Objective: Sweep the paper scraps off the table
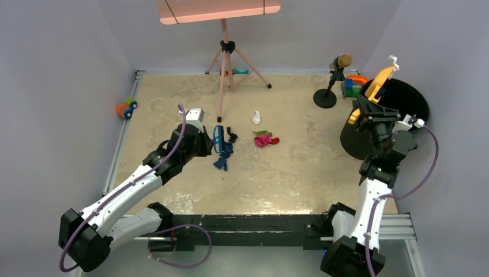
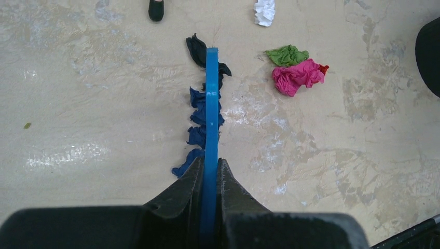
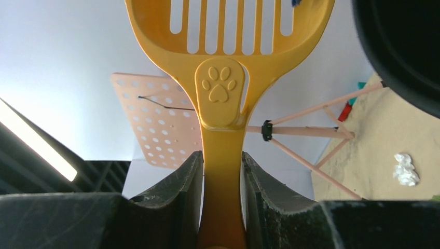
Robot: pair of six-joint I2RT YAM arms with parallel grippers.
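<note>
Seen from the left wrist, the edge-on blue brush covers part of the dark blue scraps and a black scrap; the black bin is cut off at 3 o'clock. From the right wrist, the yellow scoop runs off at 12 o'clock, where a blue fleck is too small to identify.

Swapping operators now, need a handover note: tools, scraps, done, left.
Left tool shut on the blue brush, with the dark blue scraps and black scrap along it.
Right tool shut on the yellow scoop, raised near the black bin.
White scrap, green scrap and pink scrap lie loose on the table.
Done: cannot tell what's binned.
Left: sweep all these into the scoop, dump.
</note>
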